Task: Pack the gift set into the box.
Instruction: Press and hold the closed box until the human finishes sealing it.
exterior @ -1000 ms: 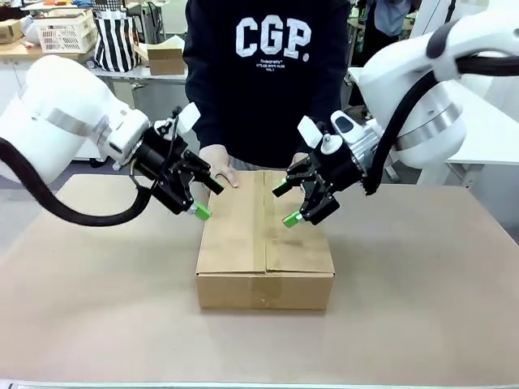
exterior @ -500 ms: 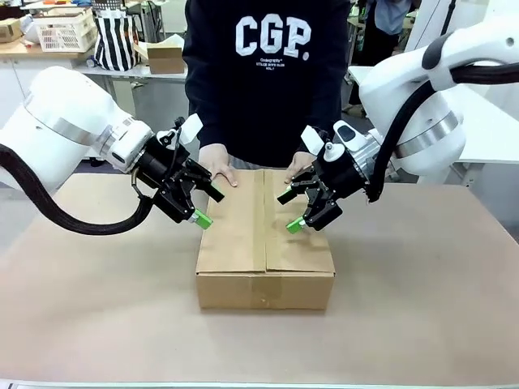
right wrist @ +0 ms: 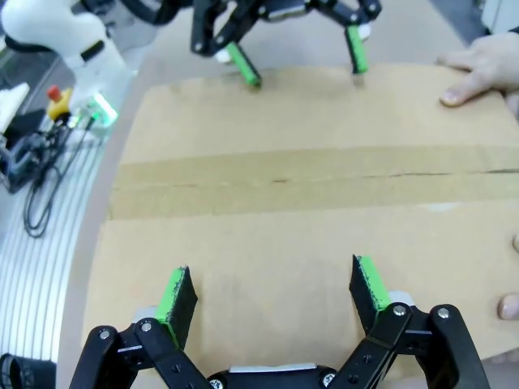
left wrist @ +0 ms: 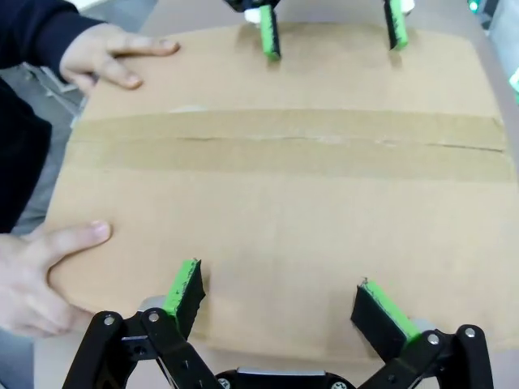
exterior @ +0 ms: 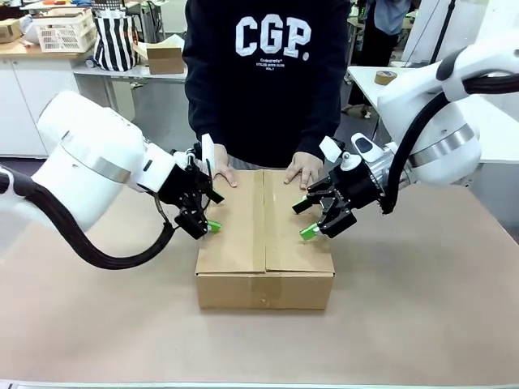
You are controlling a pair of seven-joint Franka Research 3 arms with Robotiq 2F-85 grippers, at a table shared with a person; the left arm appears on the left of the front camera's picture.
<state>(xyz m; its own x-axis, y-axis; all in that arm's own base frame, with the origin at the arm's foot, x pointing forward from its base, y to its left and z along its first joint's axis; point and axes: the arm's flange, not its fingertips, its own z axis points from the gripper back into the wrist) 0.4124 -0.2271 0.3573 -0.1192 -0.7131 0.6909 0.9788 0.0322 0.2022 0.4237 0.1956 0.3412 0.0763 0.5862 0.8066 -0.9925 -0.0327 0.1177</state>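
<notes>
- The bench (exterior: 422, 308), covered in brown, spreads across the front view.
- A person (exterior: 268, 73) in a dark sweatshirt stands at its far side.
- The box (exterior: 263, 235) sits in the middle of the bench with its flaps shut and a tape strip (exterior: 259, 215) along the top seam.
- The left jaws hang released at the box's left edge, with green pads (left wrist: 185, 284) wide apart and nothing between them. Whether they touch the lid cannot be told.
- The right jaws hang released over the box's right half, with pads (right wrist: 174, 296) likewise spread and empty.
- One hand (exterior: 220, 172) of the person rests on the lid's far edge near the left jaws, and the other hand (exterior: 306, 168) rests near the right jaws.
</notes>
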